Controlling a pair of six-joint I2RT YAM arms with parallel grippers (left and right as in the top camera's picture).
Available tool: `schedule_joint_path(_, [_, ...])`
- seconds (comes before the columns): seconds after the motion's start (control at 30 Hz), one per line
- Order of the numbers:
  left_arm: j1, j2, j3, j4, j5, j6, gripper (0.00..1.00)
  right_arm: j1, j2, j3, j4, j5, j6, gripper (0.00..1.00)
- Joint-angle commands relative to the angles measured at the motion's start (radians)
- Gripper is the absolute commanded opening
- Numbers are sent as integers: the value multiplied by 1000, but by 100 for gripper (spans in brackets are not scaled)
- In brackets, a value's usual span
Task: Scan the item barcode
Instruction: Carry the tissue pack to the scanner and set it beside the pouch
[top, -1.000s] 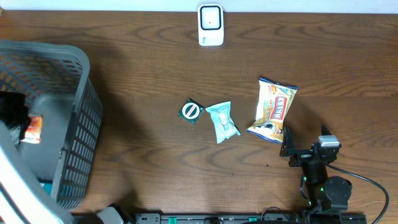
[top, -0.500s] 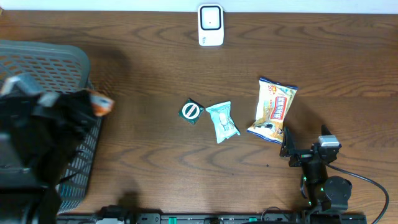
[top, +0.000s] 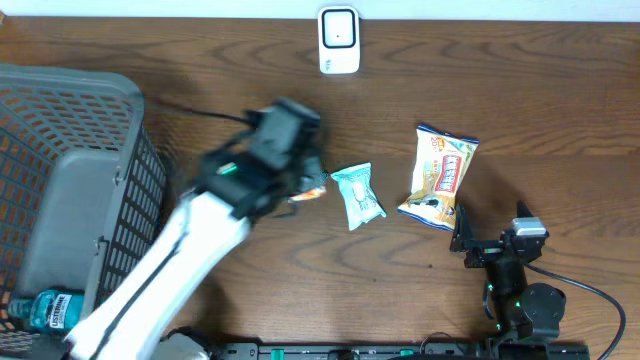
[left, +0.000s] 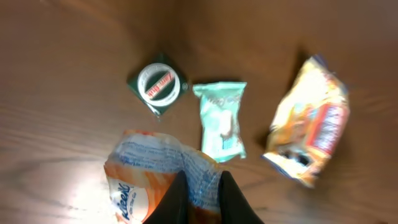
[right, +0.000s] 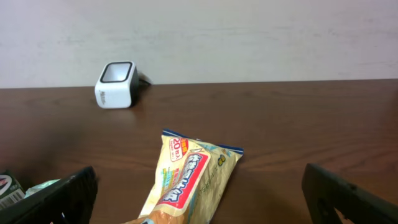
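Orange-white pkt (left: 152, 180) pinched in left end effector (left: 203, 186), mid-frame in overhead view, just left of mint pkt (top: 357, 195). Hung well below white scanner (top: 339, 40) at top centre. Right end effector (right: 200, 190) spread wide at lower right, nr yellow snack bag (top: 440, 178) on wood surface (top: 520, 90). Grey basket (top: 120, 110) at far left.

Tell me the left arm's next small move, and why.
The left claw is shut on the orange and white crinkly packet, well short of the white box-shaped scanner, so it should probably carry the packet toward the scanner's window.
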Motion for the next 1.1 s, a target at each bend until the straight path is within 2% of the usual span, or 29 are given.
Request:
schedule_joint_path(0.0, [-32, 132, -3, 46, -28, -14, 7, 7, -4, -2, -2, 1, 10, 99])
schedule_joint_path(0.27, [-81, 457, -3, 120, -26, -201, 7, 7, -4, -2, -2, 1, 10, 99])
schedule_joint_path(0.47, [-88, 515, -3, 115, -14, -269, 8, 7, -4, -2, -2, 1, 10, 99])
schedule_joint_path(0.5, [-88, 511, -1, 114, -4, -270, 17, 7, -4, -2, -2, 1, 10, 99])
schedule_joint_path(0.53, [-88, 506, 2, 106, 12, -270, 35, 7, -4, -2, -2, 1, 10, 99])
schedule_joint_path(0.6, [-88, 486, 20, 58, 37, -270, 54, 7, -4, -2, -2, 1, 10, 99])
schedule_joint_path(0.67, [-88, 458, 48, -6, 31, -264, 68, 7, -4, -2, -2, 1, 10, 99])
schedule_joint_path(0.8, [-88, 356, 114, -89, -47, -221, 75, 7, -4, -2, -2, 1, 10, 99])
schedule_joint_path(1.0, [-50, 143, 252, -88, -114, 64, 82, 7, -4, -2, -2, 1, 10, 99])
schedule_joint_path(1.07, [-21, 73, 303, -85, -135, 184, 89, 7, -4, -2, -2, 1, 10, 99])
